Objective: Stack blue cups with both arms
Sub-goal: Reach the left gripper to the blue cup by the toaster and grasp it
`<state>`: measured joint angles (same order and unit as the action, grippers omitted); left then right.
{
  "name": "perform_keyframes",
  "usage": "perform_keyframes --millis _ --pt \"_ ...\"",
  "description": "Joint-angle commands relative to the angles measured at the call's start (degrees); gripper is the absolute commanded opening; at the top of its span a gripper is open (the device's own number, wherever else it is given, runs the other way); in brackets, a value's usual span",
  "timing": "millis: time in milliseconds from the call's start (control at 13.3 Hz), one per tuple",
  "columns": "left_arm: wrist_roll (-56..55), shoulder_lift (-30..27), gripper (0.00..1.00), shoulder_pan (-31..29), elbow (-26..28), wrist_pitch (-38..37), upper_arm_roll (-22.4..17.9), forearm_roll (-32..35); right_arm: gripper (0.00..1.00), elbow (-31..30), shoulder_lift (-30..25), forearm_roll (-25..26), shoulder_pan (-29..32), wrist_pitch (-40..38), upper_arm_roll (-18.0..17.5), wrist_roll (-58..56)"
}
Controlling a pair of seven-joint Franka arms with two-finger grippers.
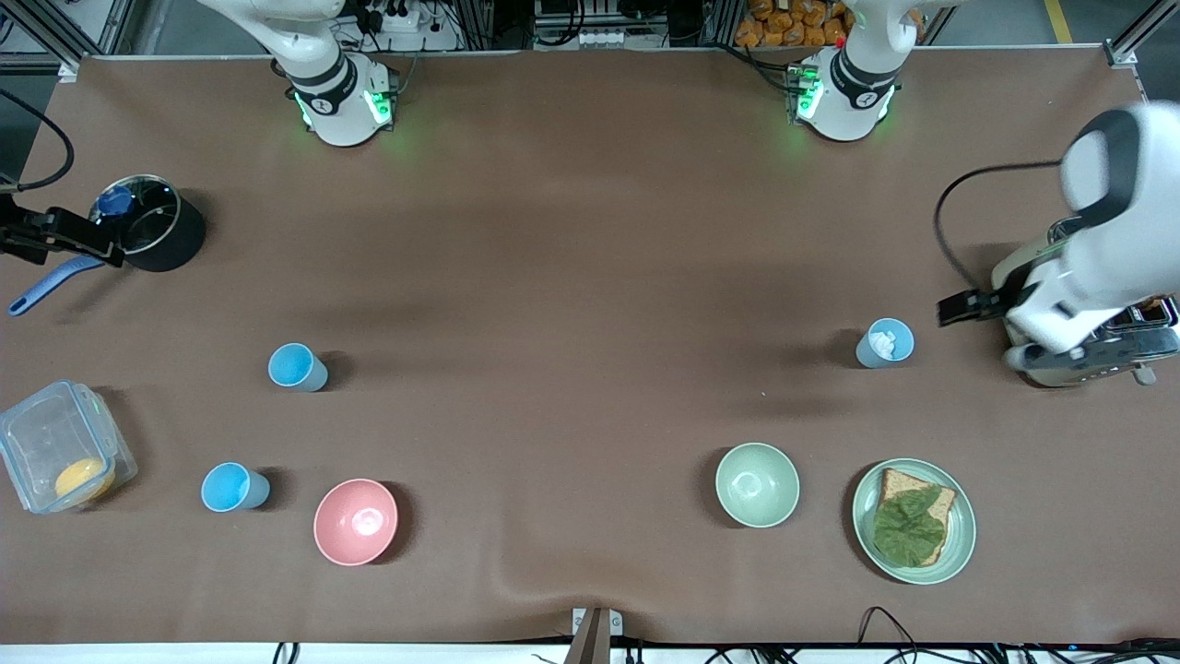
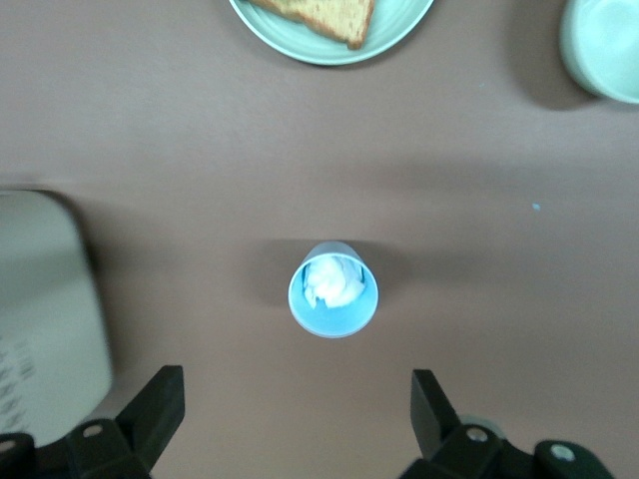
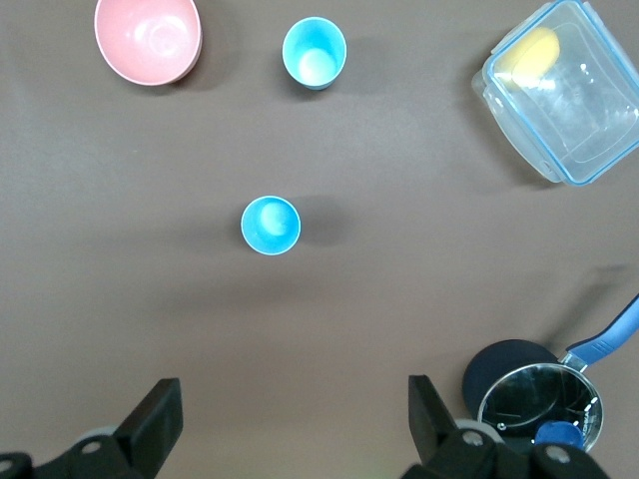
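Nearest the front camera, a pink bowl (image 1: 356, 521), a pale green bowl (image 1: 757, 484) and a green plate (image 1: 959, 544) carrying bread with a leaf are sitting on the brown tabletop (image 1: 572, 304). A bright sky-blue cup (image 1: 234, 487) is standing upright just beside the pink bowl, toward the right arm's end of the tabletop. A clear lidded container (image 1: 60, 456) is lying near that cup, closer still to that end.

Farther from the camera, a second blue cup (image 1: 297, 367) is standing upright, apart from the first. At the left arm's end, a paler blue cup (image 1: 885, 343) is standing upright and is holding something white inside.

Farther again, a black pot (image 1: 152, 231) with a glass lid is sitting near the right arm's end.

The left gripper (image 2: 298, 419) is hovering over the tabletop near the paler cup, with its fingers (image 2: 155, 409) spread wide and holding nothing. The right gripper (image 3: 295, 424) is hovering over the tabletop near the pot, with its fingers (image 3: 155, 414) likewise spread apart and holding nothing.
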<state>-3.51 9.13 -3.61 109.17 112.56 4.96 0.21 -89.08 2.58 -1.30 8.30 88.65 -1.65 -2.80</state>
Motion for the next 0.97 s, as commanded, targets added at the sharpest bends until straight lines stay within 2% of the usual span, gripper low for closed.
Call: perform_keyframes --millis 0,225,600,675,825,900 --pt "-0.62 -1.84 1.00 -0.61 10.07 9.39 0.58 -1.70 1.00 0.49 0.67 0.16 1.19 3.26 -0.37 -2.72" --pt "0.17 0.18 1.00 -1.49 14.57 15.83 0.49 -1.70 1.00 -0.04 0.50 0.43 1.72 3.11 -0.20 -10.29" --pt "0.26 7.74 0.93 -2.90 14.67 22.96 0.49 -1.70 1.00 -0.13 0.76 0.51 2.77 3.46 -0.20 -10.39" --pt "0.17 8.01 0.84 -2.90 14.67 22.97 0.49 -1.70 1.00 -0.13 0.94 0.69 2.60 3.20 -0.20 -10.39" --pt "0.26 9.06 0.43 -2.99 14.41 22.97 0.40 -1.70 1.00 -0.13 1.55 0.95 1.99 2.93 -0.20 -10.39" --pt "0.17 9.41 0.17 -2.81 14.14 23.05 0.49 -1.70 1.00 0.04 1.81 1.13 1.55 3.02 -0.63 -10.21"
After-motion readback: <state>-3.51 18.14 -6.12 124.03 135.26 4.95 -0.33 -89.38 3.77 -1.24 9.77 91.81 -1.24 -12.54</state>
